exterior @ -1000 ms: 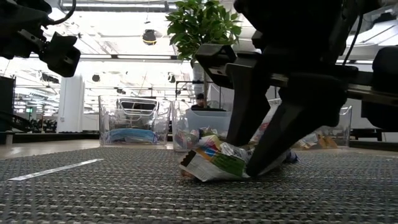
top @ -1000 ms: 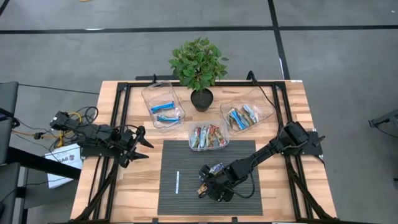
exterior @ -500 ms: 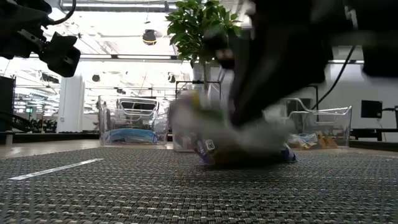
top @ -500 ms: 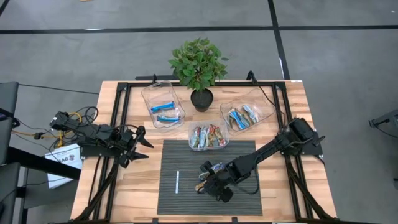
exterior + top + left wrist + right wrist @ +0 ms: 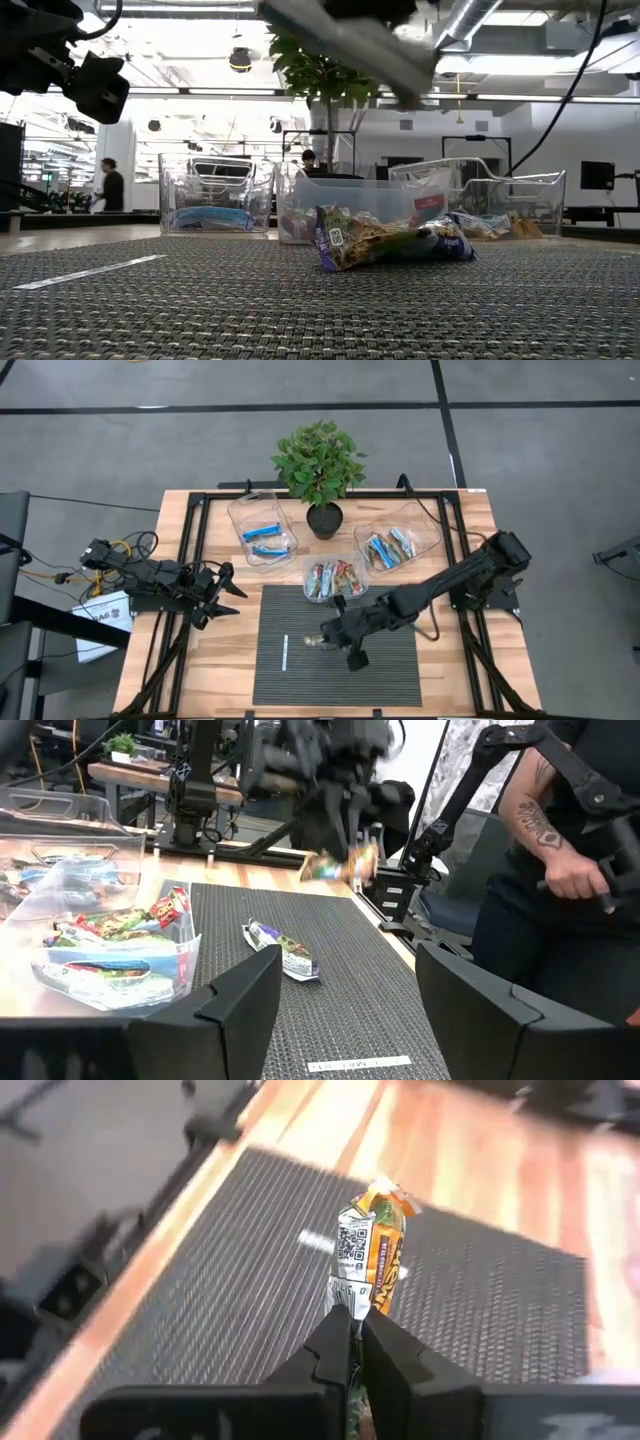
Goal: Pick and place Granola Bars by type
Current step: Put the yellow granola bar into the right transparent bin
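Observation:
My right gripper (image 5: 325,639) hangs above the dark mat (image 5: 300,610), shut on a multicoloured orange granola bar (image 5: 374,1252), which also shows blurred in the left wrist view (image 5: 345,868). A second wrapped bar (image 5: 395,245) lies flat on the mat (image 5: 283,948) below it. Three clear tubs stand along the far side. The left one (image 5: 262,528) holds blue bars, the middle one (image 5: 335,578) multicoloured bars, and the right one (image 5: 395,543) silver-blue and green bars. My left gripper (image 5: 232,592) waits open at the table's left side. My right gripper pinches the near end of the orange bar's wrapper (image 5: 352,1302) between its two fingers (image 5: 330,1342). The fingers slant down from the table's right side. The bar sticks out past the fingertips, in line with them, and is lifted clear of the mat.
A potted plant (image 5: 320,470) stands between the far tubs. A thin white stick (image 5: 285,653) lies on the mat's left part. A black frame (image 5: 195,540) runs along the table's edges. A person (image 5: 560,840) stands at the table's near side.
My right gripper has shut on the orange bar on the mat, rolled its wrist, and risen a little toward the far edge. The bar is now lifted clear of the mat. The second bar has stayed on the mat.

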